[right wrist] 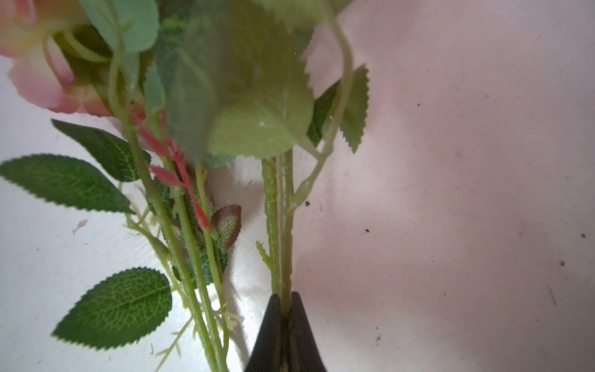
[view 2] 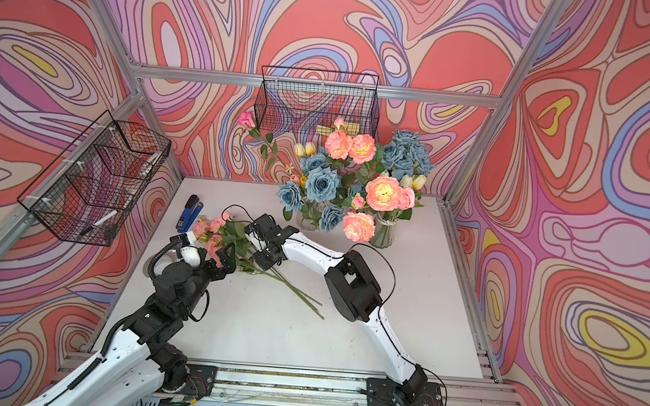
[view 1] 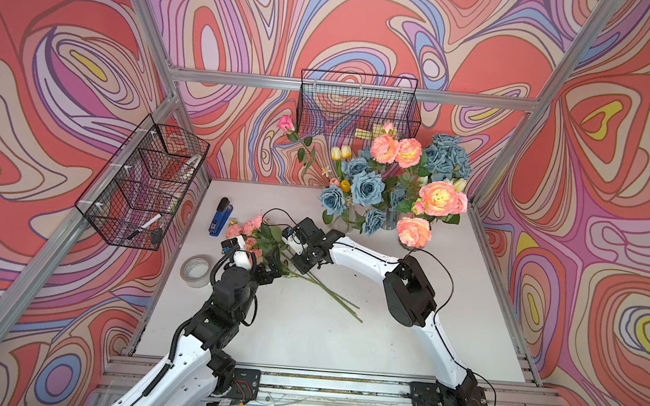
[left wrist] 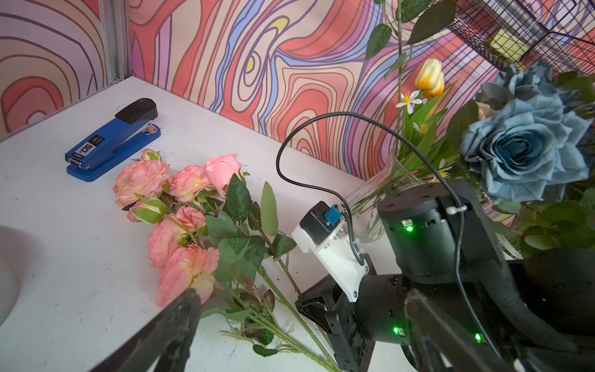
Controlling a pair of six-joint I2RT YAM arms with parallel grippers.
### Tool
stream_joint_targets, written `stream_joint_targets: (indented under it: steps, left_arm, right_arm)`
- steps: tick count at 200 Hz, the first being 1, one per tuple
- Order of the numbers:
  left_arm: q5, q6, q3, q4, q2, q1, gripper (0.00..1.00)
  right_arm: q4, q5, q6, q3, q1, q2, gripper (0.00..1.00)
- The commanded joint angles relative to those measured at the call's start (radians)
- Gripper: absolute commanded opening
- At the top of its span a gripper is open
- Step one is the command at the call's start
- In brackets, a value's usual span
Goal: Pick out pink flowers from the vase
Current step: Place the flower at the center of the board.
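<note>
Pink flower stem (right wrist: 286,244) between right jaws

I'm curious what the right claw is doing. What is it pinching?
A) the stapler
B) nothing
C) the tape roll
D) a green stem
D: in the right wrist view the right gripper is shut on a green stem.

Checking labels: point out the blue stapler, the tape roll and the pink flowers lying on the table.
blue stapler (left wrist: 112,141): left wrist view, blue body.
tape roll (view 1: 195,283): a top view, outer wall.
pink flowers (left wrist: 185,269): left wrist view, large bloom.
</note>
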Motion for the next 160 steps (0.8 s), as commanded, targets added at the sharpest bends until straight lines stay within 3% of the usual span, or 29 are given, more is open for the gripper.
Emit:
stream_joint_targets:
  steps: [1,48,160]
  left_arm:
    - [-0.014,-0.013,0.024,0.008,0.003,-0.003,1.00]
    - [-0.006,-0.014,0.025,0.020,0.009,-0.003,1.00]
    - [0.009,-0.029,0.021,0.049,0.023,-0.004,1.00]
  right_arm:
    - [0.008,-0.009,0.017,-0.019,-0.002,-0.013,0.09]
    - [0.049,0.007,0.036,-0.082,-0.002,-0.080,0.20]
    - [0.135,0.064,0.054,-0.229,-0.001,-0.231,0.35]
